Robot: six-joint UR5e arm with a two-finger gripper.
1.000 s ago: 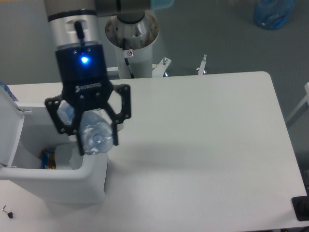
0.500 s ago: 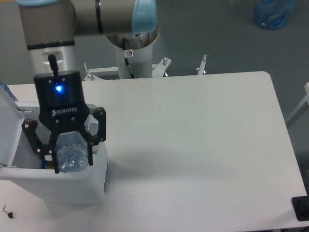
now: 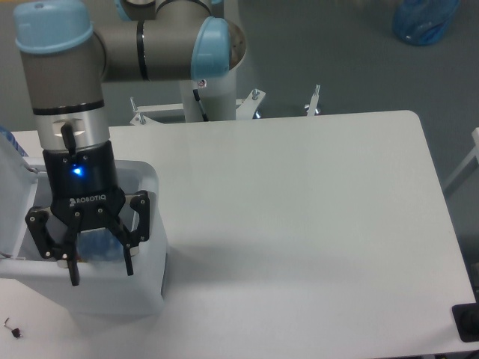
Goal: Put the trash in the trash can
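The trash can (image 3: 97, 292), a white rectangular bin, stands at the table's left edge with its lid (image 3: 13, 196) swung open to the left. My gripper (image 3: 101, 274) hangs over the bin's opening, fingertips down at rim level. Between the fingers I see the trash, a clear crushed plastic bottle (image 3: 99, 245), looking bluish and partly hidden by the fingers. The fingers stand wider apart than before, letting go of the bottle. The arm blocks the inside of the bin.
The white table (image 3: 299, 217) stretches to the right of the bin. The robot's base column (image 3: 209, 90) rises behind the table's far edge. A small black item (image 3: 11, 327) lies by the bin's front left corner. A blue bag (image 3: 423, 19) sits on the floor far right.
The gripper has carried the bottle left from above the bin's right rim and lowered it into the bin's opening. The bottle is now dropping from the fingers into the bin.
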